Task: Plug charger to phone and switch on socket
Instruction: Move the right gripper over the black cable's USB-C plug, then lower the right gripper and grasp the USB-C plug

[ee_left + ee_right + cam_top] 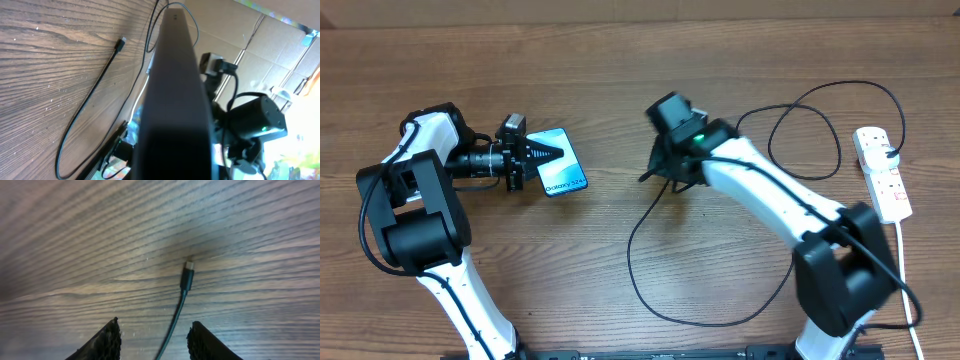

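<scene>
The phone [565, 168], its blue screen up, lies left of centre with my left gripper [547, 155] shut on its left end. In the left wrist view the phone [175, 100] fills the middle as a dark edge-on slab and hides the fingers. The charger [638, 262] loops over the table, and its connector tip [188, 266] lies on the wood just ahead of my right gripper [155, 326]. That gripper stands open, with the thin cable [175, 317] running between its fingers and touching neither. The socket [882, 172] lies at the far right.
A white cord [903, 262] runs from the socket toward the front edge. The charger's far loop [810, 135] curls next to the socket. From the left wrist I see the charger's tip [120, 44] on bare wood, the right arm [255, 120] and cardboard boxes behind.
</scene>
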Robot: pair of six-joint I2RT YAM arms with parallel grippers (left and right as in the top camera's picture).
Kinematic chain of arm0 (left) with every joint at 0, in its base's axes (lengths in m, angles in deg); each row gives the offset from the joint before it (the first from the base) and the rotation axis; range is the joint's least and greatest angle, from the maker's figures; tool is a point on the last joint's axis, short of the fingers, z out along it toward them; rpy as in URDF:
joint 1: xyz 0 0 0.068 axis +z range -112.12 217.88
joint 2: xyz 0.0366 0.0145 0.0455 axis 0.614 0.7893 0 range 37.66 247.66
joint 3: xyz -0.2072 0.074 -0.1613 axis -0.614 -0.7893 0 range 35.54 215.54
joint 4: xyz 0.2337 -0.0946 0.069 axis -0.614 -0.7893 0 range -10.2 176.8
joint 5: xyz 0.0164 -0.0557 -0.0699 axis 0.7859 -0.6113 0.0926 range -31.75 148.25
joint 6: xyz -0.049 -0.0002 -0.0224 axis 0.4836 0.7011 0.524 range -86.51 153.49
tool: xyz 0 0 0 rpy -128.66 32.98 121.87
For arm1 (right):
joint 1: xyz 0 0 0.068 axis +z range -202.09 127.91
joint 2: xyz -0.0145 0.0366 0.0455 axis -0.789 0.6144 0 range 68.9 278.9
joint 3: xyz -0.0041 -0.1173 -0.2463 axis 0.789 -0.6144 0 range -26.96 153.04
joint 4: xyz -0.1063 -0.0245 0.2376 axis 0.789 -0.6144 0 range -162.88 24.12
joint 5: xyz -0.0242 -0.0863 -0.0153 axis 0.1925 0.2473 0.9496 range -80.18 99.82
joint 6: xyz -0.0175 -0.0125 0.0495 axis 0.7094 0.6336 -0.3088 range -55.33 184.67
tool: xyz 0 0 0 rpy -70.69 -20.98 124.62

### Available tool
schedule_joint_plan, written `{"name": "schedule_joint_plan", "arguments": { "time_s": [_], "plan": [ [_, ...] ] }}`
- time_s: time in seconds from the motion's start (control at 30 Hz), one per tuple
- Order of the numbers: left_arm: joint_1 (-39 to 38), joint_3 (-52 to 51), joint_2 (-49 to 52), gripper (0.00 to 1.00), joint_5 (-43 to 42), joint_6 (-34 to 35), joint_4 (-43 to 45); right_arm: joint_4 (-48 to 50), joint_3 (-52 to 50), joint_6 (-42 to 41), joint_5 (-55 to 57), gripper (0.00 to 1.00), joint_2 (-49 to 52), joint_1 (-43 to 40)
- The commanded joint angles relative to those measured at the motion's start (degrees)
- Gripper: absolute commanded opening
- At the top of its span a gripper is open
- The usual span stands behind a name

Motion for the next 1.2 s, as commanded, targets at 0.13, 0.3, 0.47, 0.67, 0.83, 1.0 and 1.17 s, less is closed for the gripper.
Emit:
{"name": "schedule_joint_plan", "arguments": {
  "time_s": [0.13, 0.3, 0.47, 0.67, 0.83, 1.0, 1.17],
  "plan": [
    [-0.46, 0.87, -0.87, 0.04, -0.68, -2.14, -0.55, 1.68, 0.09, -4.57, 6.91, 0.43, 6.34, 0.85],
    [-0.44, 0.87, -0.87, 0.04, -0.04, -2.12, -0.57, 4.07, 0.09, -4.74, 6.19, 0.43, 10.27, 0.09],
    [-0.44, 0.87, -0.87, 0.04, 0.26, -2.12, -0.59, 4.9, 0.09, -4.74, 6.54, 0.38, 10.88, -0.02],
    [-0.44, 0.87, -0.87, 0.04, 0.37, -2.12, -0.59, 4.68, 0.07, -4.72, 6.45, 0.23, 11.1, -1.36],
    [-0.44, 0.87, -0.87, 0.04, 0.39, -2.14, -0.59, 3.76, 0.0, -4.74, 5.09, 0.15, 11.1, -1.4],
    [-0.44, 0.87, -0.87, 0.04, 0.37, -2.12, -0.57, 3.34, 0.0, -4.7, 4.52, 0.14, 11.1, -1.4],
    [-0.44, 0.87, -0.87, 0.04, 0.39, -2.14, -0.57, 2.64, 0.0, -4.66, 2.05, 0.21, 11.1, -1.4]
  ]
}}
